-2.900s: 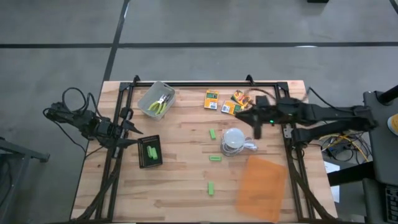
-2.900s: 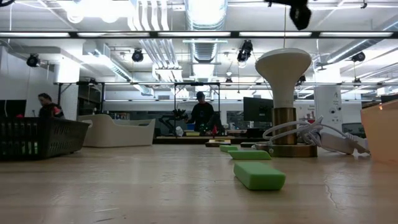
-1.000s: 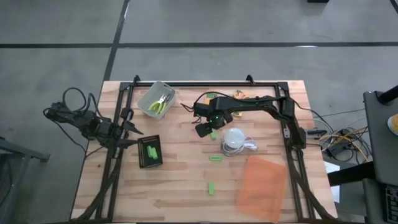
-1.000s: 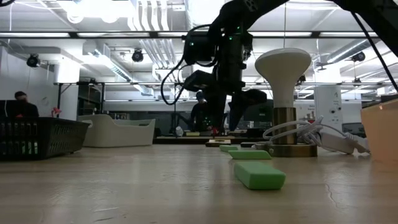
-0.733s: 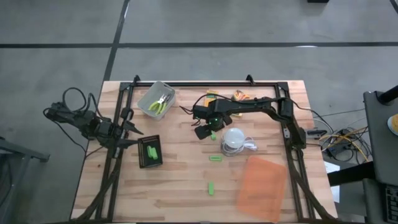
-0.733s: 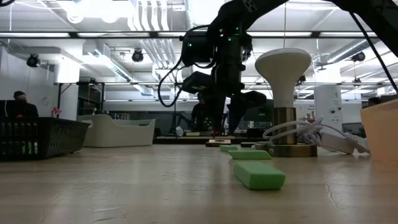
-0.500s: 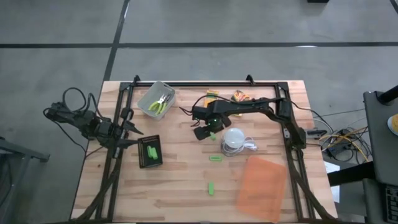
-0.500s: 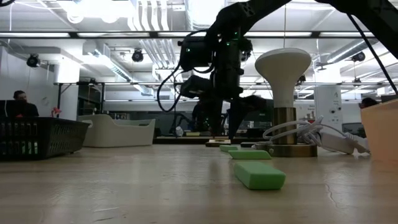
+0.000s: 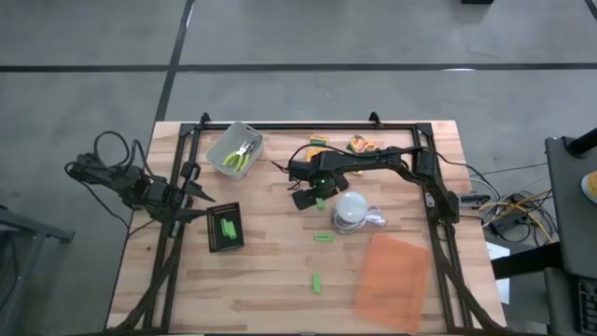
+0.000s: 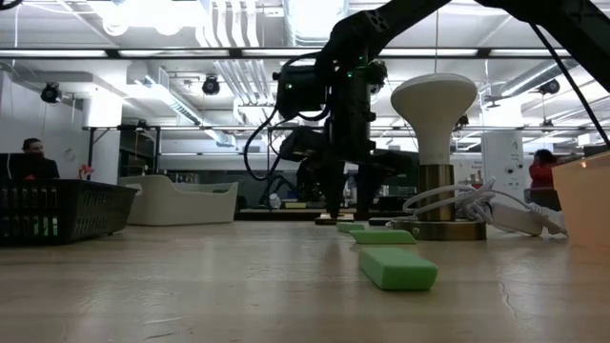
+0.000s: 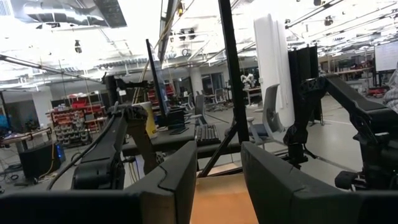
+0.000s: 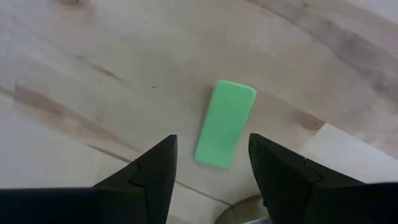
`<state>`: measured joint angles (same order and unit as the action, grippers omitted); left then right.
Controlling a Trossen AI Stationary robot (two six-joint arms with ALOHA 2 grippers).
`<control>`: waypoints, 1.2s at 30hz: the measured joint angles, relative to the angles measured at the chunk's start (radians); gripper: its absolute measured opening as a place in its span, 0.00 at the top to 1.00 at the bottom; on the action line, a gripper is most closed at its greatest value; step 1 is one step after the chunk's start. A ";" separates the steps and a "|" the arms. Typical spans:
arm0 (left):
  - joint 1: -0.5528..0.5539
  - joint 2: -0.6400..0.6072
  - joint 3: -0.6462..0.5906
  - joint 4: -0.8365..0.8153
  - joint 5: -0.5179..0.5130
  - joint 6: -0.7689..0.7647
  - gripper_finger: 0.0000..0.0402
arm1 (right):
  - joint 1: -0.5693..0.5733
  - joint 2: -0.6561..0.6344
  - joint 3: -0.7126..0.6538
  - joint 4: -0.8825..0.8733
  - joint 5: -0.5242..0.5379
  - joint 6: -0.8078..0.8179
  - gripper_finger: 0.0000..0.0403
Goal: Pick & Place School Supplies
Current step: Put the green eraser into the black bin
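Note:
A bright-green stick point(image 12: 225, 124) lies flat on the wooden table point(image 9: 270, 280), near its middle. My right gripper point(image 12: 212, 146) hangs open just above it, pointing down, one finger on either side without touching; the low view shows it point(image 10: 345, 205) close to the tabletop. Two more green sticks point(image 9: 324, 237) point(image 9: 317, 281) lie nearer the front edge. Two further sticks rest in the black tray point(image 9: 224, 228). Yellow-green plier-like tools sit in a clear bin point(image 9: 235, 149). Orange-yellow boxes point(image 9: 317, 142) point(image 9: 359, 143) lie at the back. My left gripper point(image 11: 217, 180) waits open, raised at the table's left side.
A white lamp-like object point(image 9: 350, 210) with a cable stands right beside the stick under my right gripper, on its right. A translucent orange sheet point(image 9: 392, 280) lies at the front right. A black frame point(image 9: 308, 126) runs round the table's edges.
My right gripper has sunk toward the green stick at the table's middle and turned by a large angle. The stick has stayed where it was.

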<state>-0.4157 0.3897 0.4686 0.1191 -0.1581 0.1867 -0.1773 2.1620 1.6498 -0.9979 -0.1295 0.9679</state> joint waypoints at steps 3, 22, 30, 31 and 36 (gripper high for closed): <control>0.000 0.000 0.000 0.000 0.000 0.000 0.67 | 0.000 0.000 -0.010 0.008 0.011 0.030 0.52; 0.000 0.000 0.000 -0.001 0.000 0.000 0.67 | 0.003 0.000 -0.051 0.075 0.055 0.080 0.54; 0.000 0.000 0.000 0.001 0.000 0.000 0.67 | 0.007 0.020 -0.049 0.073 0.055 0.080 0.62; 0.000 0.000 0.000 0.000 0.000 0.000 0.67 | 0.007 0.022 -0.049 0.073 0.055 0.080 0.63; 0.000 0.000 0.000 0.000 0.000 0.000 0.67 | 0.008 0.026 -0.049 0.068 0.057 0.080 0.72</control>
<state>-0.4156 0.3897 0.4686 0.1193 -0.1581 0.1866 -0.1692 2.1880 1.6005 -0.9300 -0.0727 1.0477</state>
